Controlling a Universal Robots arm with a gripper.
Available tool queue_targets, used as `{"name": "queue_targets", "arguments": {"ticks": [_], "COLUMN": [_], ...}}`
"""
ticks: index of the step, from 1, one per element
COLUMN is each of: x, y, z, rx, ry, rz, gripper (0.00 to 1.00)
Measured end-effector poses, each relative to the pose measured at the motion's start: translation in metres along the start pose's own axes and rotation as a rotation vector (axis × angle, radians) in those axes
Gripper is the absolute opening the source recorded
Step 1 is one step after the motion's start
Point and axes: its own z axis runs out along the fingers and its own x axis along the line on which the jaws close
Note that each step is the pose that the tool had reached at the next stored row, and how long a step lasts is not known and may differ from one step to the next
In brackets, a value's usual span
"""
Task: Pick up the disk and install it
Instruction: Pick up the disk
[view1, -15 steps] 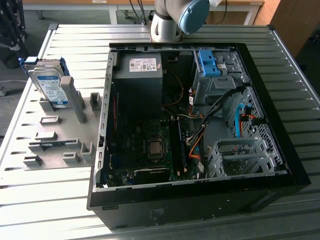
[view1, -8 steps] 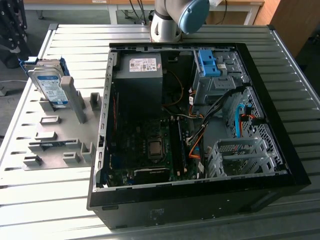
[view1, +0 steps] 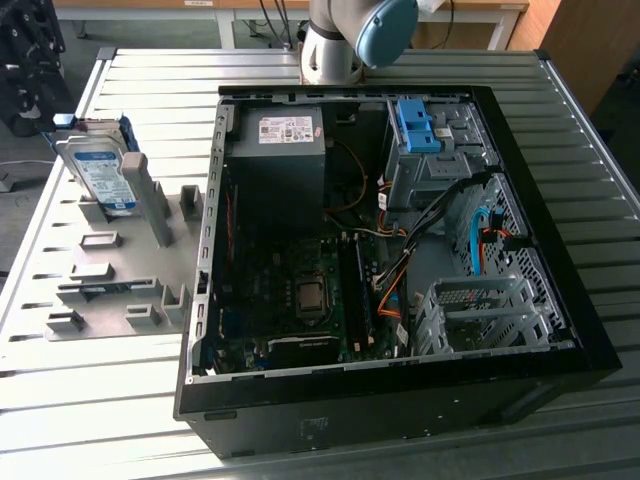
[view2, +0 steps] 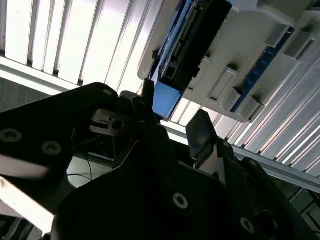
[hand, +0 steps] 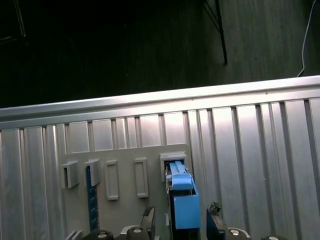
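Observation:
The disk stands on edge in a slot of the grey holder plate at the exterior view's left; it is silver with a white and blue label and blue side rails. In the first wrist view I look down on the disk's blue rail, with my gripper open and one finger on each side of it. In the second wrist view the disk's dark connector edge lies just beyond my gripper. Whether the fingers touch the disk is not clear.
An open computer case lies on the slatted metal table, right of the holder. Inside are a drive bay with a blue bracket, a grey drive cage and loose cables. Part of the arm is at the back.

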Motion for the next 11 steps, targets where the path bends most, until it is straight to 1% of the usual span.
{"name": "queue_targets", "arguments": {"ticks": [1,6,11], "x": [0.0,-0.0011,-0.0009], "y": [0.0,0.0002,0.0012], "z": [0.0018,0.011,0.0201], "rx": [0.0,-0.0001,-0.0004], "ry": [0.0,0.0001,0.0001], "rz": [0.0,-0.002,-0.029], "gripper": [0.53,0.53,0.53]}}
